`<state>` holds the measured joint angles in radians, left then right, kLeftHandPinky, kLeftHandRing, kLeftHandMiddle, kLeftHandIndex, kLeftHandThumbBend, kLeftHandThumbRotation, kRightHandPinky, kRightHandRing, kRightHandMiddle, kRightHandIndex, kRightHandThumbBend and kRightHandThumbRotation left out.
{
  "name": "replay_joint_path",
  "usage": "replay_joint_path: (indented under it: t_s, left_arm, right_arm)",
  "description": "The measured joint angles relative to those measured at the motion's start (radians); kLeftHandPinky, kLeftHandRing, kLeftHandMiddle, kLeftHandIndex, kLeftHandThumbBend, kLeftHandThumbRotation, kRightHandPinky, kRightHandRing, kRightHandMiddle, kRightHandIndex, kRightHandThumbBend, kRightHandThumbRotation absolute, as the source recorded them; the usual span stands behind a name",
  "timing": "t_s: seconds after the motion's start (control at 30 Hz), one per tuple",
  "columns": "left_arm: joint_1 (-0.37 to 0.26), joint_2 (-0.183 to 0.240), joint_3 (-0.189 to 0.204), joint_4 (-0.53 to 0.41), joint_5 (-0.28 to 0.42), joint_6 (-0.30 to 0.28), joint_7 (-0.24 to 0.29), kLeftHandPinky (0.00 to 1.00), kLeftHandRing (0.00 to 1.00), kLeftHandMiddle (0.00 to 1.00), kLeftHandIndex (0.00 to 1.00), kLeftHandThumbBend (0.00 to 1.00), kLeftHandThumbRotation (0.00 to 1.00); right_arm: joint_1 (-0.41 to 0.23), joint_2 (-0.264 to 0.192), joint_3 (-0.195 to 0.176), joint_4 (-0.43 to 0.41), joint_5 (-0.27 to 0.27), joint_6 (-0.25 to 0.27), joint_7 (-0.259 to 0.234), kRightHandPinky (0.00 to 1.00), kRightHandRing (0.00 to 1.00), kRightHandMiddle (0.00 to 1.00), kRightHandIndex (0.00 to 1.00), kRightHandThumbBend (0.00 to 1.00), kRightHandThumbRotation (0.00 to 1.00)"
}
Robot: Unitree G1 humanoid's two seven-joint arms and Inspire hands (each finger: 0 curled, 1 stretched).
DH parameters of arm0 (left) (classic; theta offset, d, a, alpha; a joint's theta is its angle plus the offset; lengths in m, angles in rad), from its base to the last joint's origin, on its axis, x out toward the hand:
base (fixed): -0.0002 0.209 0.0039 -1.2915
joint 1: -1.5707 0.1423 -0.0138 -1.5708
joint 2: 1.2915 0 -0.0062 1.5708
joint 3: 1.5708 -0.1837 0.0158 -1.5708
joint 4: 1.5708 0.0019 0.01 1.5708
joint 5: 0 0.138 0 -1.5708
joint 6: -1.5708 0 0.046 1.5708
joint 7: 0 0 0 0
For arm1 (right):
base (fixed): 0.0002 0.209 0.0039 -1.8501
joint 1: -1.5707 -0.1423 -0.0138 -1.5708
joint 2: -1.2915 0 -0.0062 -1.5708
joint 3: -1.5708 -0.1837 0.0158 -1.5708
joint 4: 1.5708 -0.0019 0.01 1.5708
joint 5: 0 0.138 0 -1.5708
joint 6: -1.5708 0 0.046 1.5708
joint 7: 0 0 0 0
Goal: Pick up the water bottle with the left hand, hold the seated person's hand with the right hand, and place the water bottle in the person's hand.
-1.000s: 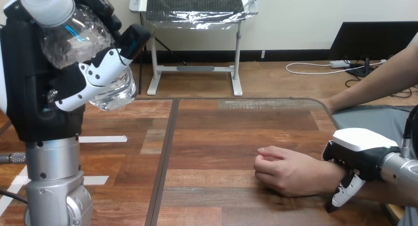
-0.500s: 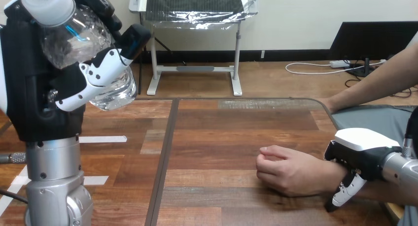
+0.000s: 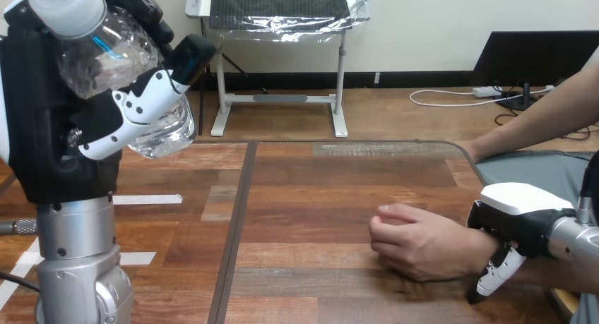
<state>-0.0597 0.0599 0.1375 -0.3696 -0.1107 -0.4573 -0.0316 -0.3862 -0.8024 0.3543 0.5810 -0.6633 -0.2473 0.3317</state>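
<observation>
My left hand (image 3: pixel 60 119) is raised high at the view's left, shut on a clear plastic water bottle (image 3: pixel 116 70) with a white cap, tilted with the cap toward the upper left. The person's hand (image 3: pixel 424 245) rests on the wooden table (image 3: pixel 339 183) at the lower right, loosely curled with knuckles up. My right hand (image 3: pixel 514 222) sits over the person's wrist, its fingers (image 3: pixel 494 274) and thumb curled round it from above.
The person's other arm (image 3: pixel 537 123) reaches across the table's far right corner. A dark seam (image 3: pixel 236 225) runs down the tabletop between my two arms.
The person's hand and my right hand on the wrist have barely moved. My left hand and the bottle have stayed still.
</observation>
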Motion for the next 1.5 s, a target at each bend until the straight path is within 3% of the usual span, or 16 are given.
replay_joint_path:
  t_s: [0.5, 0.83, 1.5]
  left_arm:
    - [-0.001, -0.002, -0.003, 0.038, 0.0, -0.006, -0.001, 0.2, 0.28, 0.34, 0.38, 0.66, 0.0]
    - [-0.004, -0.007, -0.007, 0.102, 0.0, -0.03, -0.005, 0.21, 0.28, 0.35, 0.38, 0.65, 0.0]
    - [-0.026, -0.028, -0.033, 0.222, 0.037, -0.061, -0.009, 0.21, 0.29, 0.35, 0.38, 0.63, 0.0]
  right_arm:
    - [0.013, -0.009, -0.017, -0.013, 0.036, -0.005, 0.011, 0.13, 0.19, 0.27, 0.3, 0.92, 0.21]
    - [0.025, -0.017, -0.047, -0.034, 0.077, 0.002, 0.039, 0.19, 0.24, 0.32, 0.33, 0.92, 0.22]
    - [0.024, -0.026, -0.096, -0.08, 0.137, 0.014, 0.069, 0.19, 0.24, 0.32, 0.33, 0.91, 0.23]
